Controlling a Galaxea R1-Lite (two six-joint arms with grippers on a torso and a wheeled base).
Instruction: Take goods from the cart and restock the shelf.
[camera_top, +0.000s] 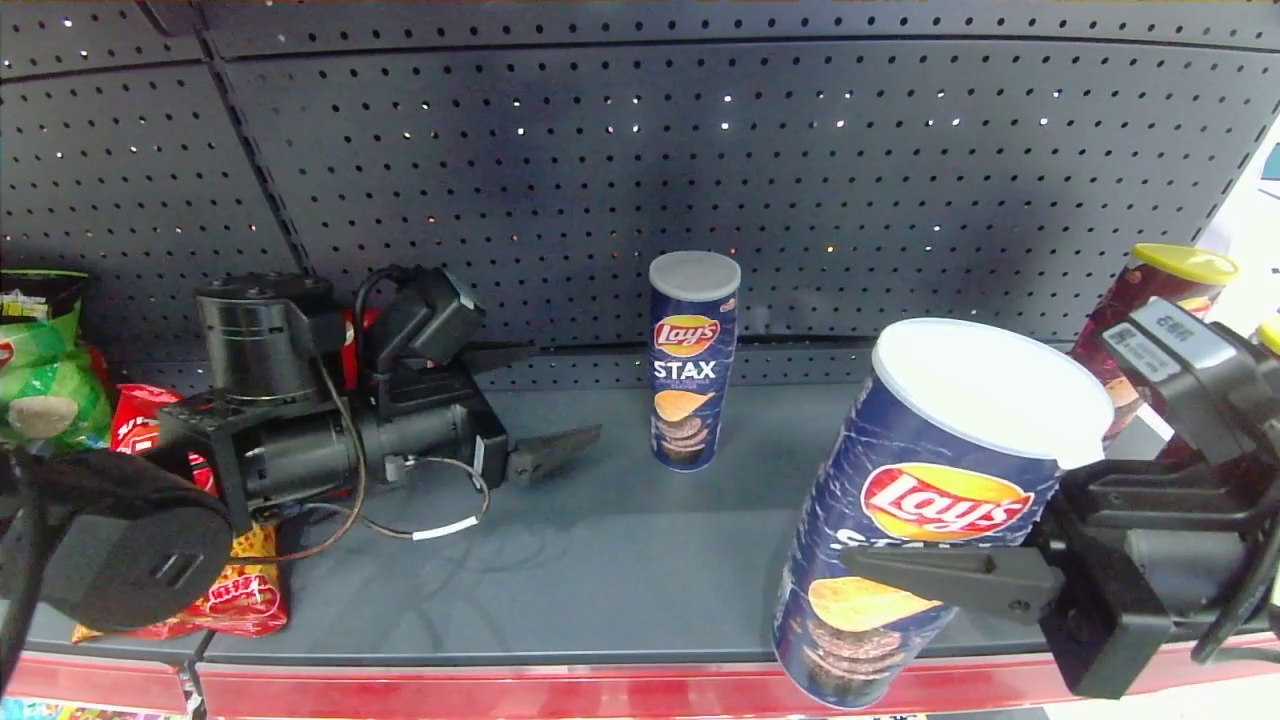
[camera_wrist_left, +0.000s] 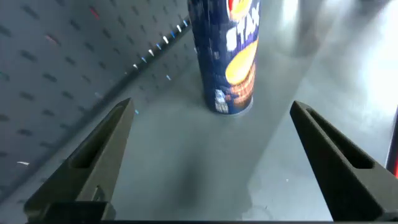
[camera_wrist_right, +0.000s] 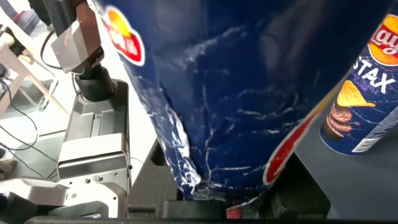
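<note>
A blue chips can (camera_top: 692, 360) with a grey lid stands upright at the middle back of the grey shelf (camera_top: 600, 560). My left gripper (camera_top: 545, 400) hovers just to its left, open and empty. In the left wrist view that can (camera_wrist_left: 230, 56) stands just beyond the spread fingers (camera_wrist_left: 93, 162). A second blue chips can (camera_top: 930, 510) with a white lid hangs tilted over the shelf's front right edge, with my right gripper (camera_top: 950, 560) shut on it. In the right wrist view the held can (camera_wrist_right: 249, 93) is up close, and the standing can (camera_wrist_right: 360, 106) shows beyond it.
Green and red snack bags (camera_top: 50, 370) crowd the shelf's left end, and one red bag (camera_top: 230, 590) lies under my left arm. A dark red can with a yellow lid (camera_top: 1150, 290) stands at the far right. A pegboard wall (camera_top: 700, 150) closes the back; a red lip (camera_top: 500, 690) runs along the front.
</note>
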